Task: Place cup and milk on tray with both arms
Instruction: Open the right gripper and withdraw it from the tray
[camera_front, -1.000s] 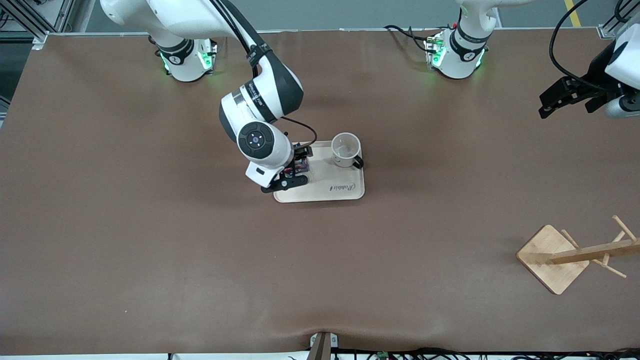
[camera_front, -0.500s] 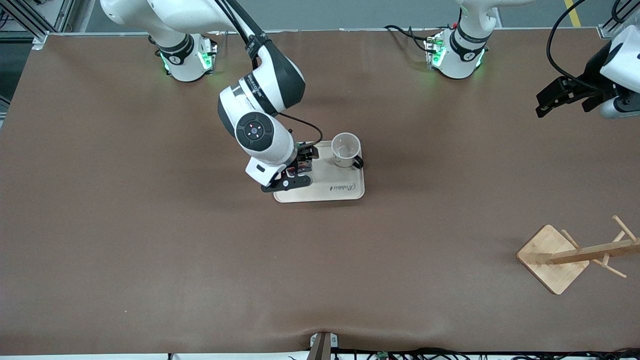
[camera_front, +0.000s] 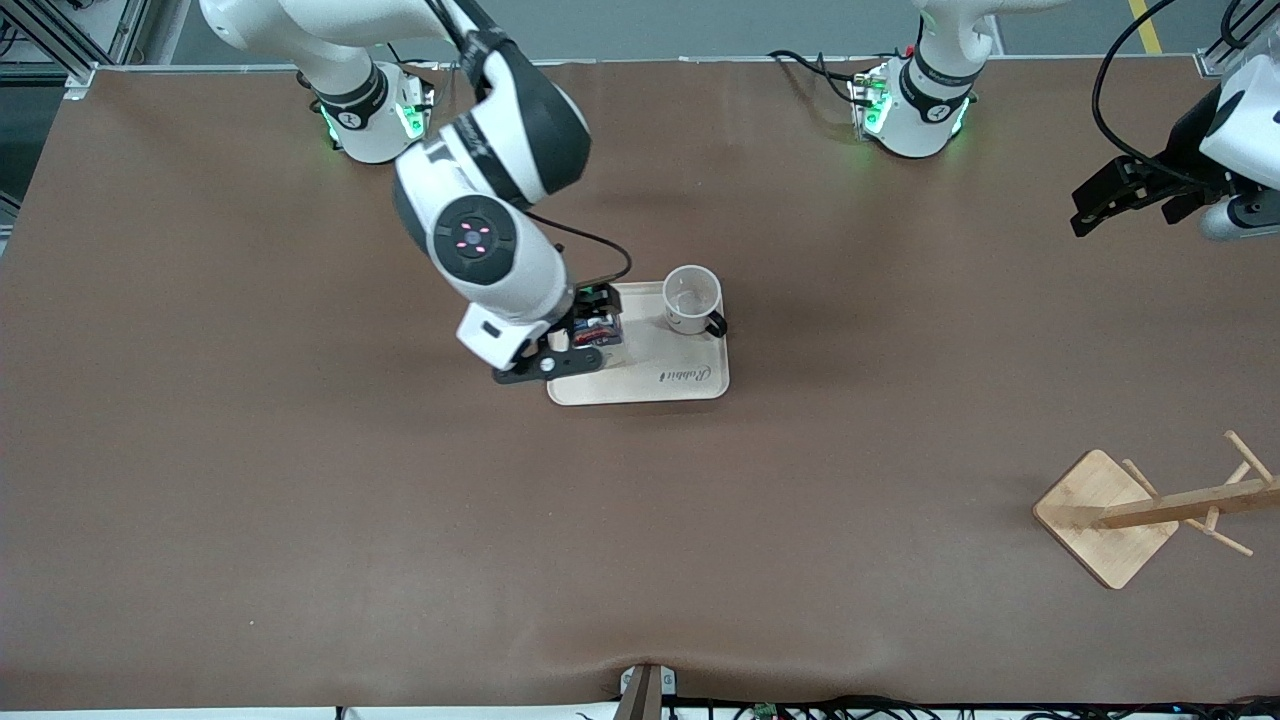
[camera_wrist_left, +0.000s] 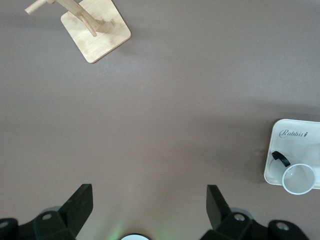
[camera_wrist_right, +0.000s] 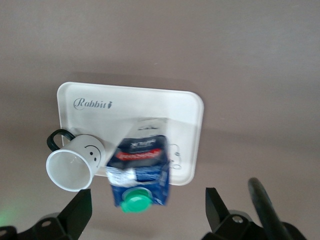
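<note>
Milk: the milk (camera_wrist_right: 141, 170) stood upright on the tray (camera_front: 690, 385), at the tray's end toward the right arm, beside the cup (camera_front: 692, 299).
Cup: upright on the tray, at the tray corner farthest from the front camera, toward the left arm's end.
Tray: lay on the counter (camera_front: 300, 500), mid-way between the two arms' ends.
Right end effector: the right end effector (camera_wrist_right: 150, 220) was over the tray's milk end, fingers spread wide with the carton below them and clear of both.
Left end effector: the left end effector (camera_wrist_left: 150, 210) waited open, well apart from the tray, over the counter's left-arm end.
Step in hand: seemingly the release and pull-away; a straight upward lift would best avoid clipping the cap or tipping the carton into the cup.
Rack: a wooden rack (camera_front: 1120, 515) stood well apart from the tray, nearer the front camera.
</note>
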